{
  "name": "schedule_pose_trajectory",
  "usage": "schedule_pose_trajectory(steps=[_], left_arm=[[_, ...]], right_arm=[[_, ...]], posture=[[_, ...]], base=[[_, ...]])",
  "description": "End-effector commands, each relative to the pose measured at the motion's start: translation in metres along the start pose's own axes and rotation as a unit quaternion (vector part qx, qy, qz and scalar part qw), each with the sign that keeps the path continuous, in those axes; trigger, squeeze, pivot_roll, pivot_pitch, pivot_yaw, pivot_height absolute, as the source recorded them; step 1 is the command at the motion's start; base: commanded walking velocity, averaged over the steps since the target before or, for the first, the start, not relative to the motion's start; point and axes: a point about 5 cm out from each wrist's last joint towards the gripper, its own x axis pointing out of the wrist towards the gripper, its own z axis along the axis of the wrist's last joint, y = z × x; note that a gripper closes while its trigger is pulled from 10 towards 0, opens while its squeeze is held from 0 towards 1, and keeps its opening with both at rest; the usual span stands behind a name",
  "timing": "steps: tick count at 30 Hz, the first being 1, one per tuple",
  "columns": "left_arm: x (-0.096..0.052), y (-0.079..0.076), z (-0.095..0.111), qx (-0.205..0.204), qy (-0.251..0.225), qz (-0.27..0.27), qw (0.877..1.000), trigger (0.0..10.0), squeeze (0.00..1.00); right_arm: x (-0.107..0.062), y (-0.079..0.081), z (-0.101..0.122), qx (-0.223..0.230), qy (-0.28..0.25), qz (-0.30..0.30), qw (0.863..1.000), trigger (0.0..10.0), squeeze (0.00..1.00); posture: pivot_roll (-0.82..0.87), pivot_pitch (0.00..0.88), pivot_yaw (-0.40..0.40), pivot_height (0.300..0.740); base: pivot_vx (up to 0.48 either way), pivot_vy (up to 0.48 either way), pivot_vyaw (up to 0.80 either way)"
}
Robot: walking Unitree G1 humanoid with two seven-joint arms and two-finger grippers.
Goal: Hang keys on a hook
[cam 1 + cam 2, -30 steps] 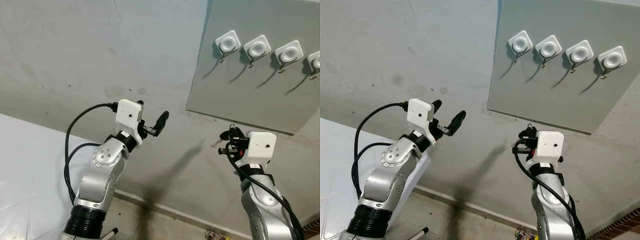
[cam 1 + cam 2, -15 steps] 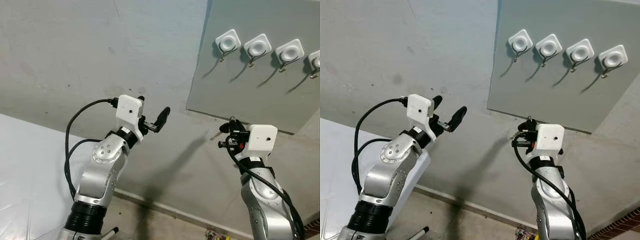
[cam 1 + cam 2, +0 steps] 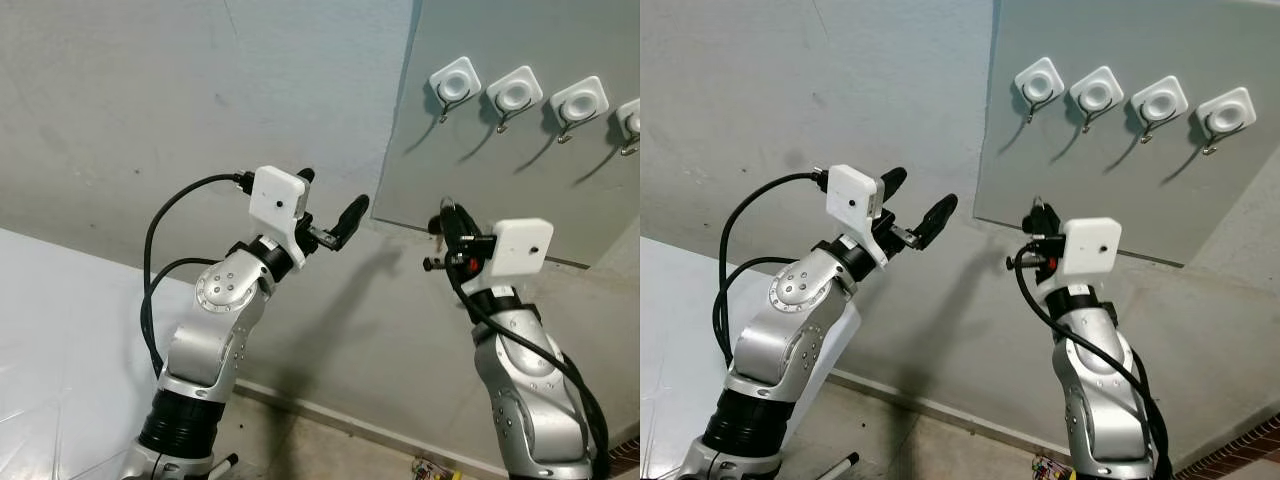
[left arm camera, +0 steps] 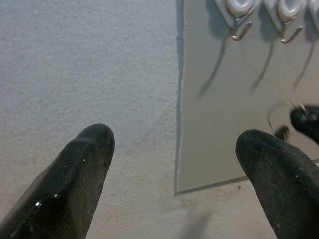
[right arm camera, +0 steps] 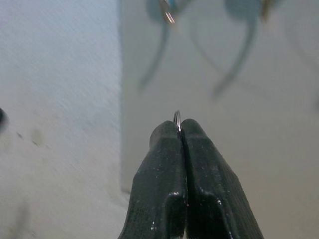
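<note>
Four white square hooks (image 3: 455,85) sit in a row on a grey panel (image 3: 520,190) fixed to the wall. My right gripper (image 3: 447,214) is raised just below the panel's lower left part, shut on a thin metal key ring (image 5: 177,118) that pokes out above its fingertips (image 5: 169,137). The left wrist view also shows that ring (image 4: 277,115); the keys themselves are hidden. My left gripper (image 3: 330,197) is open and holds nothing, pointing at the wall beside the panel's left edge.
The bare grey wall (image 3: 150,110) spreads to the left of the panel. A white surface (image 3: 60,340) lies at the lower left. Below are a baseboard and floor with small bits (image 3: 430,468), plus brickwork (image 3: 1245,452) at the lower right.
Both arms have risen toward the panel. The right gripper moved up and left with the key ring; the left gripper moved right, nearer the panel's edge.
</note>
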Motion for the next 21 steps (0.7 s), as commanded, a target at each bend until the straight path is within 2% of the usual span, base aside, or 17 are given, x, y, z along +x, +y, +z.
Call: schedule_pose_trajectory(steps=[1, 17, 19, 21], left_arm=[[0.002, -0.003, 0.011, 0.012, -0.013, -0.013, 1.000, 10.0, 0.00], [0.006, -0.004, 0.030, 0.028, -0.039, -0.026, 0.999, 10.0, 0.00], [0.006, -0.006, 0.032, 0.028, -0.042, -0.030, 0.998, 10.0, 0.00], [0.007, -0.013, 0.039, 0.026, -0.052, -0.048, 0.997, 10.0, 0.00]], right_arm=[[0.005, 0.004, 0.015, 0.001, -0.031, 0.016, 0.999, 10.0, 0.00], [0.027, 0.010, 0.040, 0.008, -0.075, 0.042, 0.996, 10.0, 0.00], [0.028, 0.009, 0.041, 0.008, -0.076, 0.041, 0.996, 10.0, 0.00], [0.034, 0.007, 0.045, 0.015, -0.084, 0.034, 0.996, 10.0, 0.00]], posture=[[0.00, 0.000, -0.019, 0.740], [0.02, 0.000, -0.027, 0.740], [0.02, 0.000, -0.027, 0.740], [0.02, 0.000, -0.026, 0.740]], base=[[0.000, 0.000, 0.00], [0.000, 0.000, 0.00], [0.000, 0.000, 0.00], [0.000, 0.000, 0.00]])
